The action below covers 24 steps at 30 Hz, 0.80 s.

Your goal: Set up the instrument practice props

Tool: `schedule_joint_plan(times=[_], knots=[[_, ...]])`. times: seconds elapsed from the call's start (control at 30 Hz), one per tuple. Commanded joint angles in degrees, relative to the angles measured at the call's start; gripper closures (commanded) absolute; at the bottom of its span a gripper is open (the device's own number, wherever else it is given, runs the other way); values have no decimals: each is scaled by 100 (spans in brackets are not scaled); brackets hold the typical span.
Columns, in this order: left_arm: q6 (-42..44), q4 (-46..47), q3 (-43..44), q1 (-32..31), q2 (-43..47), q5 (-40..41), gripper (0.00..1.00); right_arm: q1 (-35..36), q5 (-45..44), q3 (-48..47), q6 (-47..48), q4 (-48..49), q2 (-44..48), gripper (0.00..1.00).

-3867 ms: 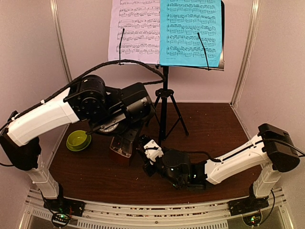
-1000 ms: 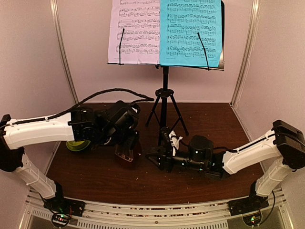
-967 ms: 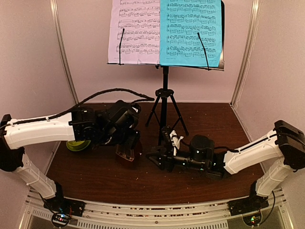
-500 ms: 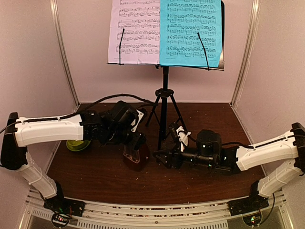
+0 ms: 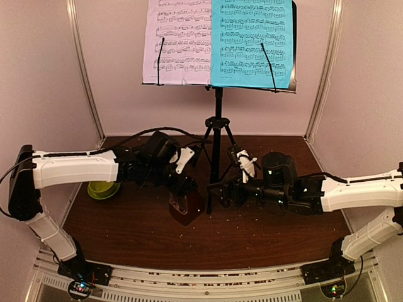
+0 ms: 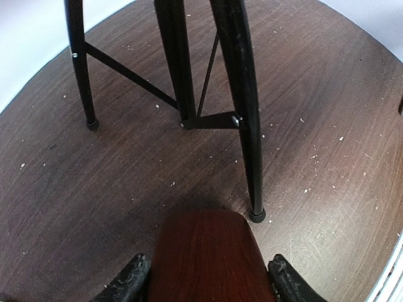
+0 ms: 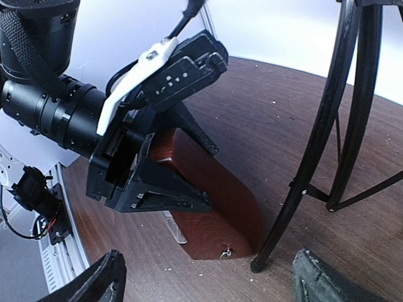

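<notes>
Left gripper [image 6: 206, 284] is clamped on the brown wooden metronome [image 6: 203, 245], one finger pressed against each flank, and holds it low over the dark wooden table [image 5: 271, 233] just beside the near foot of the tripod [image 6: 256, 215]. From the right wrist view the metronome leans rather than standing square, and I cannot tell whether its base has met the table. The right gripper [image 7: 214, 277] is spread wide with nothing in it, pointing at the metronome from the other side of that tripod leg. The black music stand [image 5: 216, 126] is already upright at the back, with the white music sheet [image 5: 179, 41] and the cyan music sheet [image 5: 252, 41] side by side on its desk, so the step in hand looks like the last one: placing the metronome. The next move calls for bringing it upright, seating its base flat close in front of the stand, then releasing without clipping the tripod leg. The lime-green bowl [image 5: 102, 188] sits well apart on the left.
</notes>
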State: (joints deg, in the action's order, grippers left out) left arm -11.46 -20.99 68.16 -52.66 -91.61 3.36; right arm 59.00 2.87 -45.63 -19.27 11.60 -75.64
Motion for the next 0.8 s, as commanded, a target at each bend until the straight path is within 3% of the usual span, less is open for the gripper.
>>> schedule_joint_plan(times=[0.0,0.13,0.23,0.47,0.77], knots=[[512,629,-12,110,231,-428,54,-96,-272,-511,3,-644,-44,6],[576,756,-361,142,717,-407,34,-158,-336,-888,-133,-973,-214,4],[544,982,-758,142,1106,-417,27,-168,-251,-1118,-218,-1034,-355,4],[380,1466,-1580,173,1724,-602,18,-165,-19,-1729,-201,-1353,-882,3],[-108,2593,-2226,184,1795,-708,19,-440,259,-2446,-497,-1606,-1431,8]])
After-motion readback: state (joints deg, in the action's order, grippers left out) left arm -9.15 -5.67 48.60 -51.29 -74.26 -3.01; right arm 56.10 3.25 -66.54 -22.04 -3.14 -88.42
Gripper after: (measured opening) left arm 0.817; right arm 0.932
